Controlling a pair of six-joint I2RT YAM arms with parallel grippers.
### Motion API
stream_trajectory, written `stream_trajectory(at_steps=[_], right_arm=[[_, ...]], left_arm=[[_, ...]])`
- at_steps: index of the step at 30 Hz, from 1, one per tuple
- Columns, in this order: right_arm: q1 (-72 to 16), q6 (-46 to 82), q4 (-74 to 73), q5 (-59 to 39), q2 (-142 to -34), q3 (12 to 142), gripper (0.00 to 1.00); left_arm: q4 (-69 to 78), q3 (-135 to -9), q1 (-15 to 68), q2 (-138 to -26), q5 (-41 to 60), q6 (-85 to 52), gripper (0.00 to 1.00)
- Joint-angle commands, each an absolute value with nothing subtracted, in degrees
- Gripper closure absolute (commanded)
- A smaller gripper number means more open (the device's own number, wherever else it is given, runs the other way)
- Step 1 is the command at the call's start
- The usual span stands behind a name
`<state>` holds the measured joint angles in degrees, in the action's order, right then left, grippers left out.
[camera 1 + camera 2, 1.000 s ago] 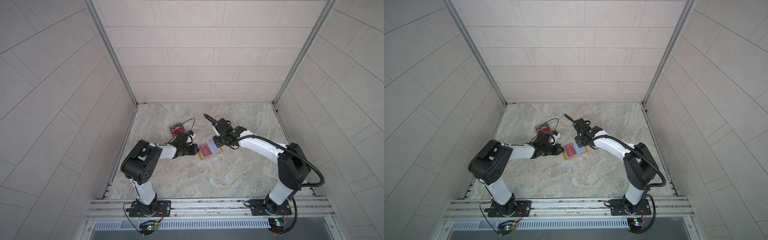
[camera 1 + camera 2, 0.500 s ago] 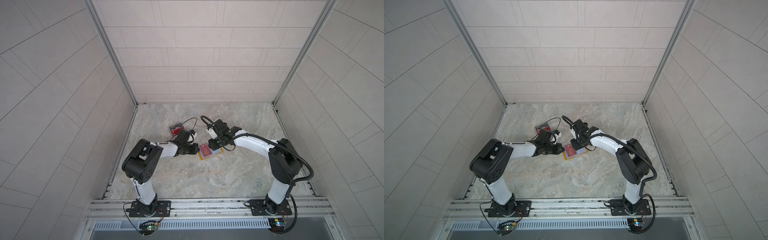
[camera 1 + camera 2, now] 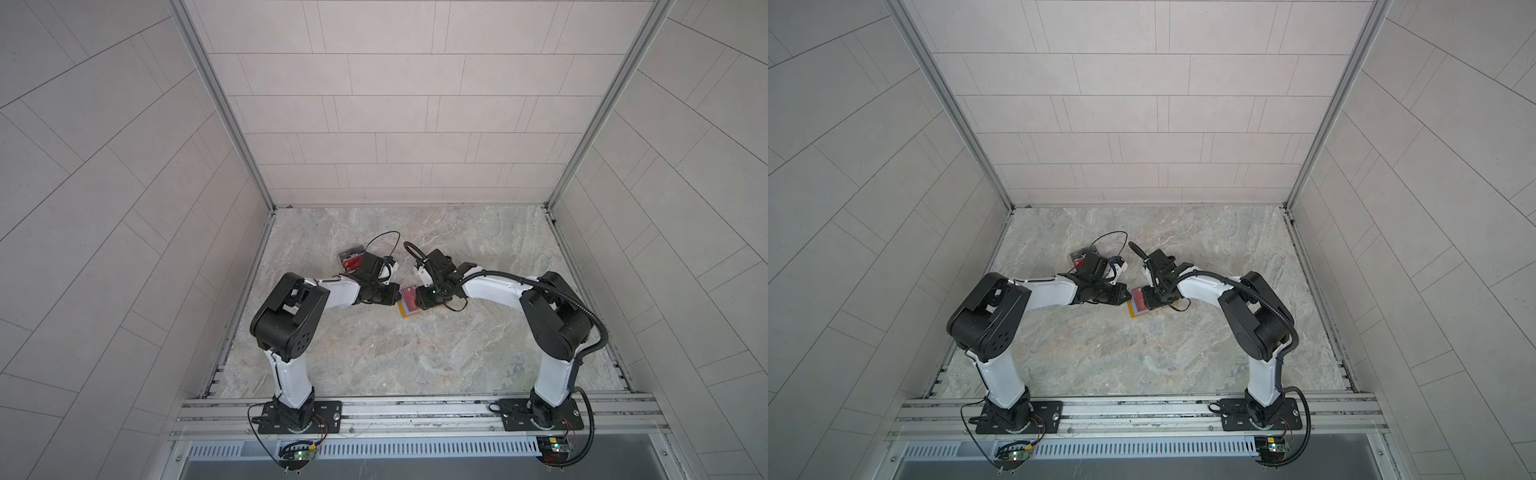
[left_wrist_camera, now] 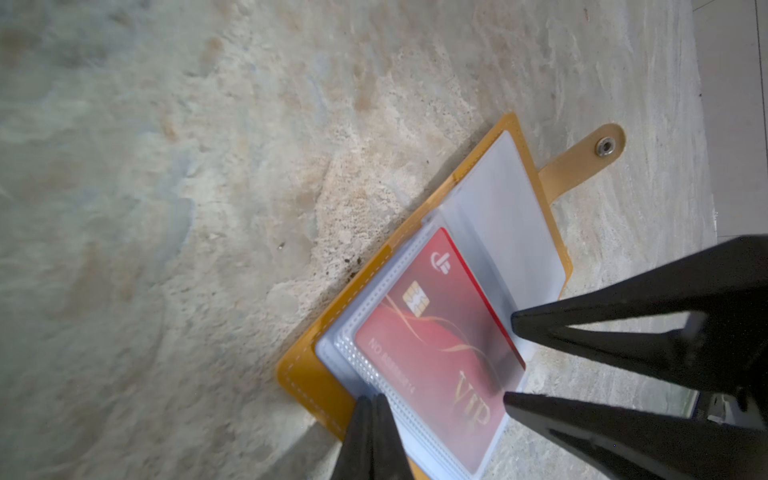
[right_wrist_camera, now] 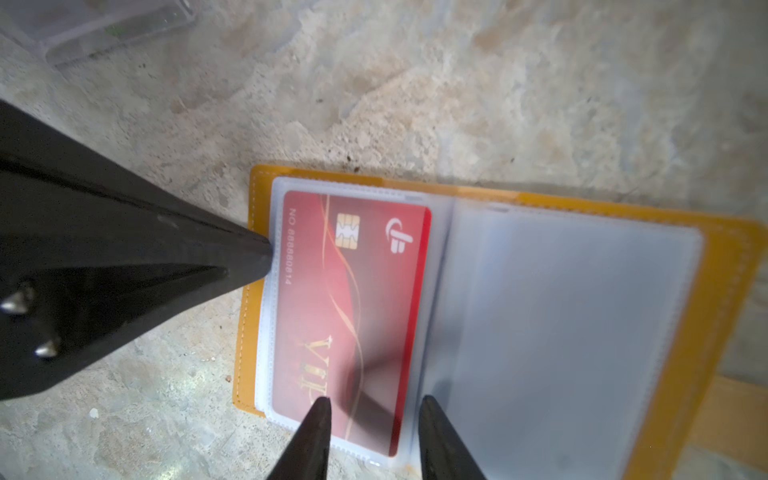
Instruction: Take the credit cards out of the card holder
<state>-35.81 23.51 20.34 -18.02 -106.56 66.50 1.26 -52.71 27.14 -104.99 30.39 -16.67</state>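
Has the card holder lying open and flat on the desk, directly under both tools. Holds the left tool pressed together, pinching nothing, its joined tip set down on the outer border of the clear sleeves, on the page side farthest from the fold. Appears in the right wrist view as one black wedge, that left tool touching the sleeve border just beside the credit card.

Holds the right tool spread: one fingertip over the card's red face next to the gold "VIP" lettering, the other past the card's long edge, over the fold. Leaves that long edge lying between the two fingers. Cannot tell whether these tips press the plastic or hang just above it; clamps nothing that can be made out.

Carries the card inside the topmost sleeve, chip and pale number line facing up, with a brighter red strip along the edge nearest the fold. Has an empty sleeve page on the far side of the right tool from the left tool, and beyond it the strap tab with its snap, flat on the desk.

Has the left tool and right tool tip to tip over the holder in both top views. Places a clear box holding red and dark cards behind the left tool's wrist, apart from the holder.
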Motion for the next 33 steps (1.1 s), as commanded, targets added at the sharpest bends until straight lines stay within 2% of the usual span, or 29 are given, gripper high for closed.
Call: stream_trajectory(at_steps=[1,14,21,33], right_arm=[[-35.6,26.5,18.2,-20.3,-106.8,64.8,0.62],[-35.6,35.9,7.0,-30.7,-97.7,52.4,0.67],[-35.0,37.6,9.0,-26.9,-93.0,49.5,0.66],[-28.8,43.2,0.4,-33.2,-93.9,46.1,0.67]], left_arm=[[-3.1,-54.0,27.8,-106.7,29.7,-14.2,0.95],[-7.3,-55.0,33.2,-106.0,32.6,-10.9,0.94],[-6.7,-53.5,33.4,-103.3,29.7,-12.9,0.93],[-10.6,-58.3,33.4,-102.6,28.0,-13.0,0.94]])
